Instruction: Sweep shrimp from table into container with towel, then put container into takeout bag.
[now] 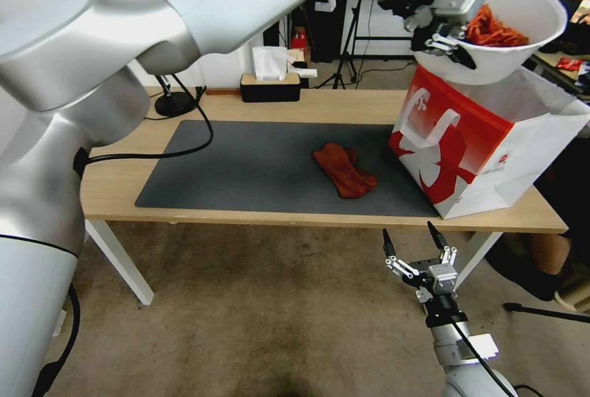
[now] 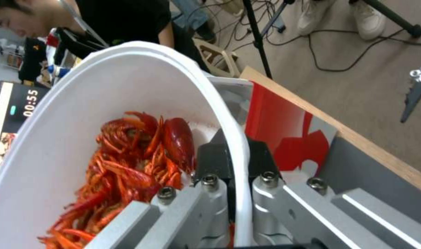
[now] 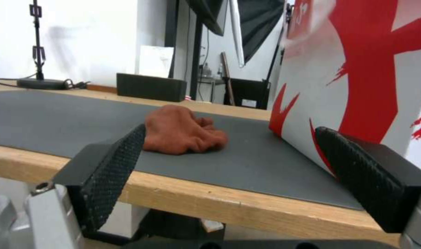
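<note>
My left gripper (image 1: 452, 48) is shut on the rim of the white container (image 1: 528, 16) and holds it in the air just above the open top of the takeout bag (image 1: 473, 145). Red-orange shrimp (image 1: 491, 28) lie heaped inside the container (image 2: 81, 114), piled close to the clamped rim as shrimp (image 2: 127, 166). The bag stands upright at the table's right end. The rust-red towel (image 1: 344, 172) lies crumpled on the dark mat (image 1: 246, 169), left of the bag. My right gripper (image 1: 412, 243) is open in front of the table's front edge, with the towel (image 3: 182, 133) and bag (image 3: 358, 69) beyond it.
A black tissue box (image 1: 270, 86) and a lamp base with a cable (image 1: 174, 102) sit along the table's far edge. The table (image 1: 307, 105) has white legs. A person sits at the far right beside the bag. Carpeted floor lies in front.
</note>
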Tool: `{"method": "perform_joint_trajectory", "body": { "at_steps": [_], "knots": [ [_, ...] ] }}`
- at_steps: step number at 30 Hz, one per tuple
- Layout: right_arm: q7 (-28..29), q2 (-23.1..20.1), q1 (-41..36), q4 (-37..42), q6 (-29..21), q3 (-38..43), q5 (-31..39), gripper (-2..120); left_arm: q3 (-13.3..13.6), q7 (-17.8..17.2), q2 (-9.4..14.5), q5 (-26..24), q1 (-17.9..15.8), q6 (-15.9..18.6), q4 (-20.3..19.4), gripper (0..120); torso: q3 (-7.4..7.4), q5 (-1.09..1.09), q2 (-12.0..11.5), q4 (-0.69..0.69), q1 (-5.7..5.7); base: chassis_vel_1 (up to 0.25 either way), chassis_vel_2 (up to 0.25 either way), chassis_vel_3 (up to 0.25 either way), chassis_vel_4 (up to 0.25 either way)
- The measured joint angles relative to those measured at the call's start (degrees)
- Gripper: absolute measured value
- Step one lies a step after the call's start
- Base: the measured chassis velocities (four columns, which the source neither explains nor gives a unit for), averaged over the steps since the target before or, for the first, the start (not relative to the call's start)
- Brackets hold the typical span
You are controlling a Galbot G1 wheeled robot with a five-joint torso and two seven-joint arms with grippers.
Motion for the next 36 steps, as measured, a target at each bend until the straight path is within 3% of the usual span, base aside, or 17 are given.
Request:
{"method": "perform_joint_trajectory", "body": {
  "at_steps": [8,22,36],
  "knots": [
    [-0.24,0.60,0.25,0.76,-0.10,-0.37,-0.04,93,0.66,-0.66,-3.91,-0.27,-0.63,0.17,3.11,0,0.00,0.01,0.00,-0.02,0.00,0.000,0.000,0.000,0.000],
    [-0.47,1.40,0.50,0.93,-0.14,-1.24,-0.67,92,6.24,-3.31,-3.97,-4.57,-0.92,0.93,0.35,0,0.00,0.00,0.00,-0.01,0.00,0.000,0.000,0.000,0.000],
    [-0.53,2.03,0.52,1.41,-0.13,-1.25,-0.73,90,9.99,-2.98,-3.83,-4.87,-0.46,1.01,0.51,0,0.00,-0.01,0.00,0.00,0.00,0.000,0.000,0.000,0.000]
  ]
}}
